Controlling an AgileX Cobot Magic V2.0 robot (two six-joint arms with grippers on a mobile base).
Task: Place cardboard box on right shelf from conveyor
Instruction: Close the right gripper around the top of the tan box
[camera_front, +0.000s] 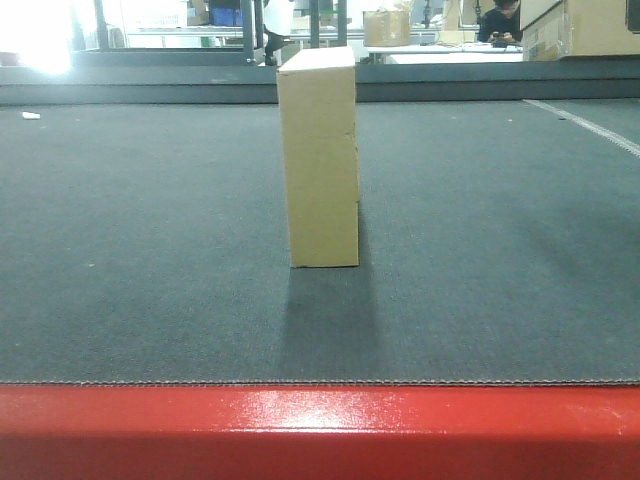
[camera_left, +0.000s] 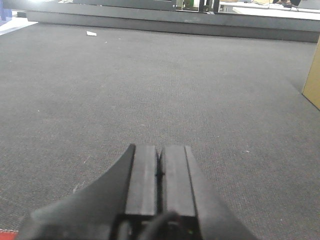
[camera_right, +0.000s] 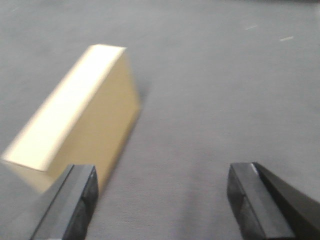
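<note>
"Exterior front-facing view has the cardboard box (camera_front: 320, 160) standing on its long narrow side on the conveyor (camera_front: 150, 250), about midway between its side edges and well back from the red front edge (camera_front: 320, 420). How would you take it?"

"Across the slim width, pads on the two broad faces, above the middle. It looks light and stiff, but those smooth faces may slip and hollow card dents if squeezed hard. Standing tall on a narrow foot, it should topple at a nudge"

"And the grippers?"

"Right gripper (camera_right: 162, 172) is spread wide over the belt. The right wrist view is blurred, but the box lies ahead and off to its left, just beyond the left finger (camera_right: 80, 200), not between the two. Left gripper (camera_left: 160, 170) has its fingers pressed together low over bare belt, with only a corner of the box at that view's right border"

"Surface?"

"Dark textured belt, likely grippy, so the box won't slide freely. One white scrap (camera_front: 31, 115) lies toward the far left corner"

"The room?"

"Glare at the far left, brown cartons (camera_front: 590, 25) and a seated person (camera_front: 500, 20) beyond the far edge. A shelving rack with a blue bin is in view there too"
</note>
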